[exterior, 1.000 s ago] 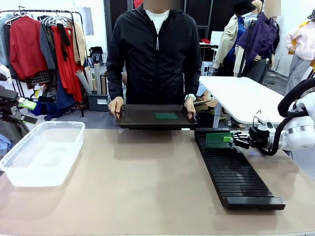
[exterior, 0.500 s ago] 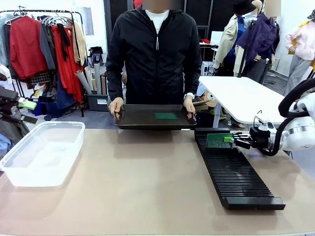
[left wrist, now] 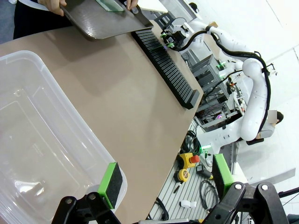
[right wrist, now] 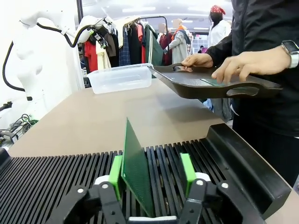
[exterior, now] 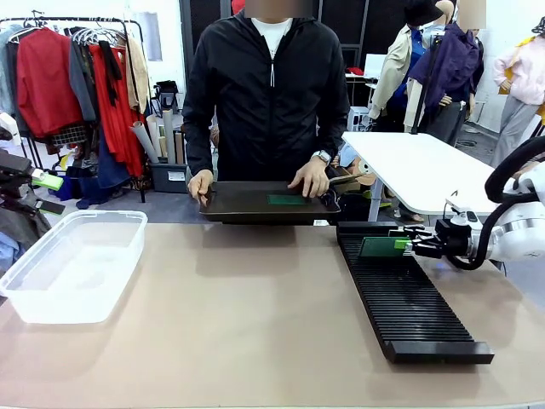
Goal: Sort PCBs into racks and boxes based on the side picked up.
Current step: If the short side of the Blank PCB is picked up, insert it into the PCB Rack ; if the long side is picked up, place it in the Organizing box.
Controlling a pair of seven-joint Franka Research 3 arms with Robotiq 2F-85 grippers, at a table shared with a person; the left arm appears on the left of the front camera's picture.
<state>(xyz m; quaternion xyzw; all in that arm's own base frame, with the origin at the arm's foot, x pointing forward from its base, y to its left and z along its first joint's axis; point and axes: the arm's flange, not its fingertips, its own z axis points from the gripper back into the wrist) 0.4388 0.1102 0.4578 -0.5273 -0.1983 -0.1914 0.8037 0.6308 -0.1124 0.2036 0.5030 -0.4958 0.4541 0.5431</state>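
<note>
A green PCB (exterior: pixel 381 247) stands upright in a slot at the far end of the black rack (exterior: pixel 409 298). My right gripper (exterior: pixel 415 248) is open around it. In the right wrist view the PCB (right wrist: pixel 136 170) rises from the rack (right wrist: pixel 56 177) between the green pads (right wrist: pixel 116 173) of that gripper (right wrist: pixel 152 169), with a gap on its right side. Another PCB (exterior: pixel 285 200) lies on the dark-brown tray (exterior: pixel 238 204) that the person holds. My left gripper (left wrist: pixel 166 168) is open up by the clear box (left wrist: pixel 28 130), which has nothing in it.
The person's hand (exterior: pixel 311 179) rests on the tray beside the PCB there. The box (exterior: pixel 72 264) stands at the table's left. My left arm (exterior: pixel 21 183) waits off the table's left edge. A white table (exterior: pixel 417 166) stands behind on the right.
My right gripper has opened and let go of the PCB, which now sits lower in the rack slot. The person's hand moved from the tray's handle onto the tray.
</note>
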